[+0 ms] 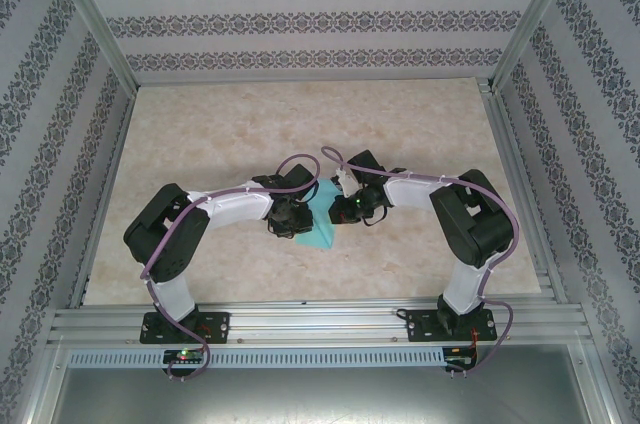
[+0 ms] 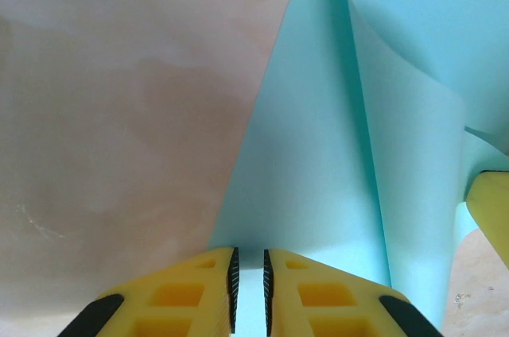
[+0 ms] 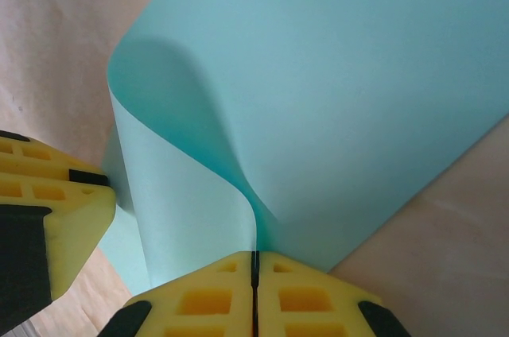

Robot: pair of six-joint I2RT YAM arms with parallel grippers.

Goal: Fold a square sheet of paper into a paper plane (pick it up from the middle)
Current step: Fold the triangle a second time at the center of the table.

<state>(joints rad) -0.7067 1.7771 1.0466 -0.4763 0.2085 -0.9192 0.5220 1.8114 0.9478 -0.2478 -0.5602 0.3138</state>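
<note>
Step in hand, judged: an early fold, not yet creased. No finished dart is seen. The thin turquoise-blue square sheet of paper (image 1: 322,232) is found near the middle of the pale marbled bench (image 1: 400,124), a little toward the near side, between the two grippers, which are brought close together over it.

Sheet state: one part is lying flat on the bench. Another part is lifted into a soft, rounded curl. No sharp crease is visible along the curl.

Right gripper (image 3: 254,257): the jaws are seen pressed together, with no gap between the pads. The raised flap of the sheet is drawn into that closed line, so the paper is taken to be pinched there.

Left gripper (image 2: 250,257): the jaws are held a narrow slit apart. The tips are placed at the flat part of the sheet, and turquoise is visible through the slit. A firm pinch on such thin paper is not shown; it is judged more likely that the sheet is being steadied than gripped.

Next move, judged: the lifted flap is to be carried across until its edge is matched to the flat part. The flat part must be kept from sliding meanwhile. The curl is then to be pressed down into a crease. Skew is the main risk.
</note>
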